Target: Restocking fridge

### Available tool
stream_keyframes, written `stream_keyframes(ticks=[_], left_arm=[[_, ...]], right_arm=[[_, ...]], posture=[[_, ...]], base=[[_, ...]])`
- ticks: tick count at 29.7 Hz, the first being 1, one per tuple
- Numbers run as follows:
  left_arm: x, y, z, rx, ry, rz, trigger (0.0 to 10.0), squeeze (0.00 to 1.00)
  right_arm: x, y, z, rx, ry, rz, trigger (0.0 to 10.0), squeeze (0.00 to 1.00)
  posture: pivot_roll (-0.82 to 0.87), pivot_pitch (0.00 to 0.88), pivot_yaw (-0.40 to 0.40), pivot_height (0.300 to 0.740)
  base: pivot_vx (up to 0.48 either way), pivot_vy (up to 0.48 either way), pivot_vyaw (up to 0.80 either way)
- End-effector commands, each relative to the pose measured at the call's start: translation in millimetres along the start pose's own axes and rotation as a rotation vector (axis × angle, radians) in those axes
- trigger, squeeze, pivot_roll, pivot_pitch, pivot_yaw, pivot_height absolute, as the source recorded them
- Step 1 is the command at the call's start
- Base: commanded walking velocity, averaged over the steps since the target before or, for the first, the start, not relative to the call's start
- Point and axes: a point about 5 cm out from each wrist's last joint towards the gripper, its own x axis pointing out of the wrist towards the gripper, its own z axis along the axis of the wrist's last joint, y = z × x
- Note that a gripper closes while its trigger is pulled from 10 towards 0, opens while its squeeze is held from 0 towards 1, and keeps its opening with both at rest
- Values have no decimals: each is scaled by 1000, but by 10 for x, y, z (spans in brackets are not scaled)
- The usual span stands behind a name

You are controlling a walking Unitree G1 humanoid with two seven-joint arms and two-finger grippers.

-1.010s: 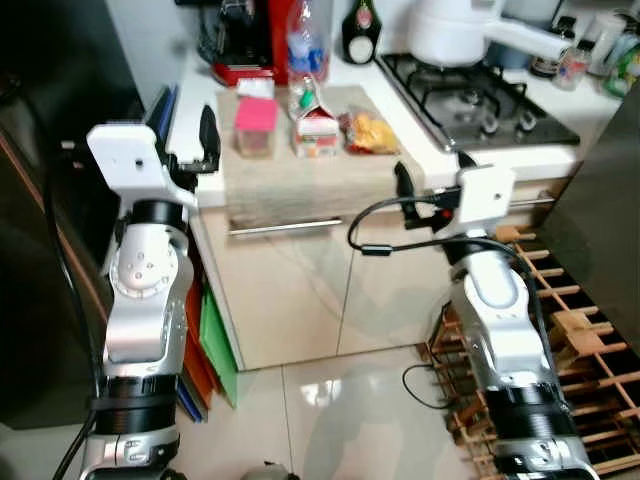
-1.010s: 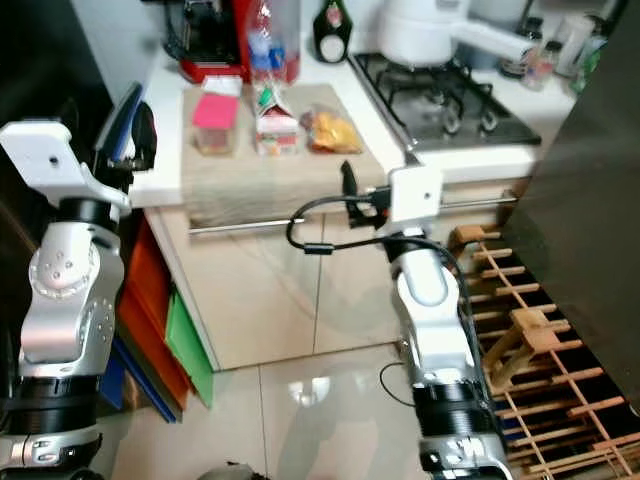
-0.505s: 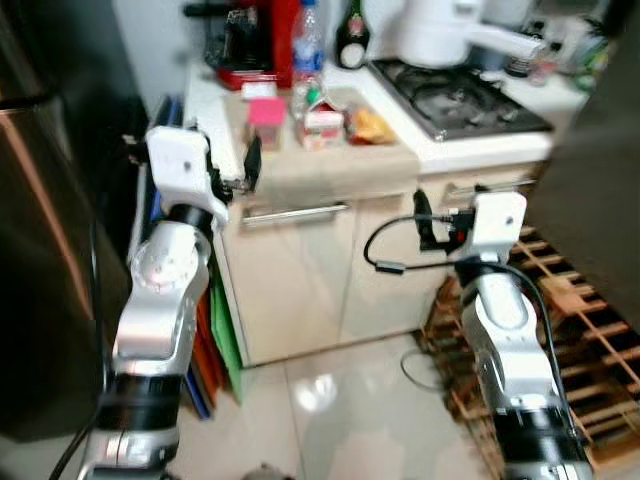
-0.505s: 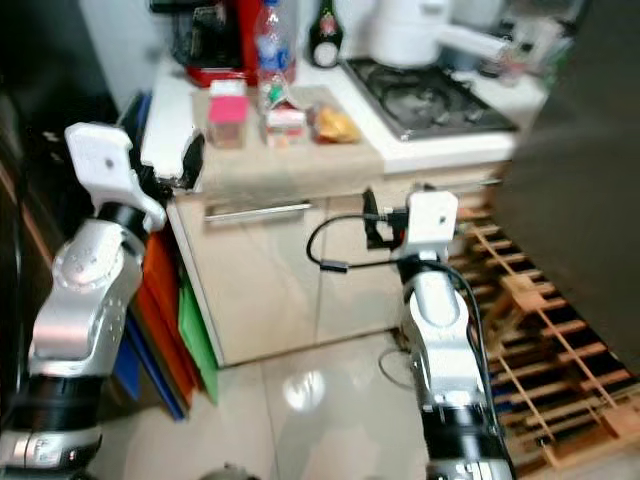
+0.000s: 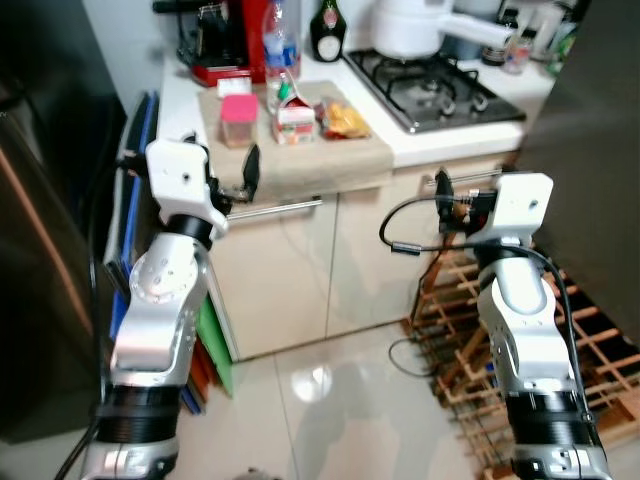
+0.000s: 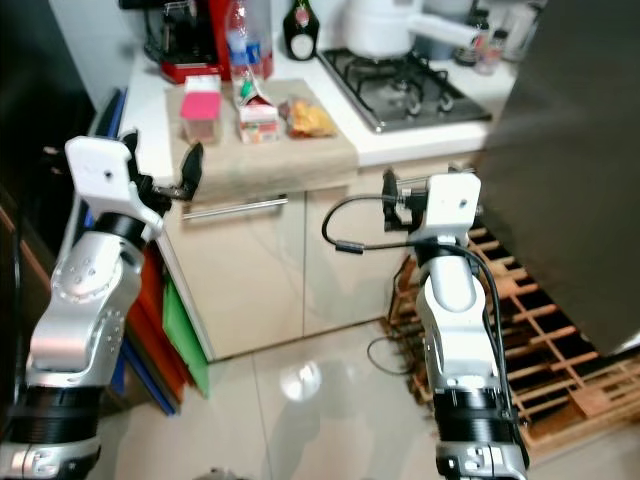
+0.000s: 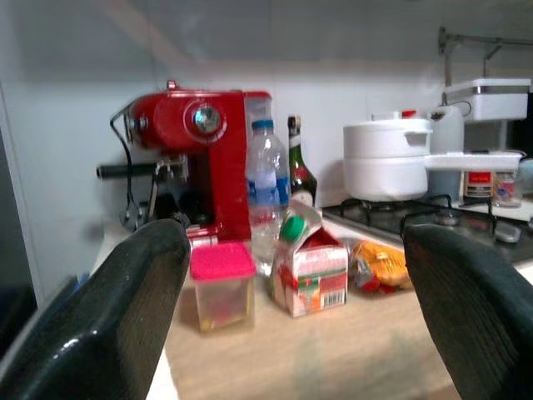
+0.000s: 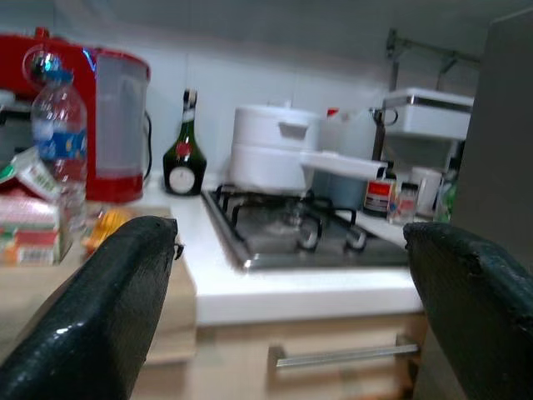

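Red-and-white, the small milk carton [image 7: 310, 268] with a green cap stands on the wooden board [image 5: 330, 160] atop the counter, between a pink-lidded jar [image 7: 221, 285] and an orange bag [image 7: 379, 265]; its print is unreadable. Left gripper [image 5: 245, 175] and right gripper [image 5: 441, 190] hover before the counter, fingers spread, empty.

Carton [image 5: 295, 120] on counter [image 5: 300, 165] between container [image 5: 238, 118] and snack bag [image 5: 345, 120]; bottle [image 5: 281, 50] behind.
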Motion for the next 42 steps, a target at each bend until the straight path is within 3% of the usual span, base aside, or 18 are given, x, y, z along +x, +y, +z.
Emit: stream_keyframes(ticks=[1, 6, 10, 17, 23, 27, 32, 42], left_arm=[[46, -57, 139, 24, -63, -23, 10000, 0], [56, -79, 118, 27, -59, -35, 10000, 0], [68, -80, 4, -42, 11, -28, 10000, 0], [88, -30, -22, -71, 23, 7, 10000, 0], [127, -6, 199, 4, -113, 2, 10000, 0], [137, -33, 228, 10, -126, -21, 10000, 0], [141, -39, 214, 31, -128, -30, 10000, 0], [133, -66, 198, -5, -121, -62, 10000, 0]], right_arm=[[36, -27, 46, -1, -12, -6, 10000, 0], [46, 3, 17, 8, -3, 0, 10000, 0], [17, 66, -84, 26, 34, 14, 10000, 0], [5, 111, -117, 33, 43, 25, 10000, 0], [86, 136, 144, -24, -94, 43, 10000, 0], [131, 113, 249, -28, -136, 33, 10000, 0], [129, 78, 201, -24, -118, 17, 10000, 0], [103, 129, 131, -5, -91, 28, 10000, 0]], posture=[[34, 0, 11, 740], [37, 0, 10, 740], [39, 0, 14, 740], [39, 0, 20, 740], [39, 0, 27, 740], [40, 0, 26, 740], [47, 0, 19, 740], [47, 0, 19, 740]], base=[[480, 0, 0], [480, 0, 0], [480, 0, 0], [480, 0, 0], [462, 0, 0], [450, 0, 0], [270, 0, 0], [0, 0, 0]])
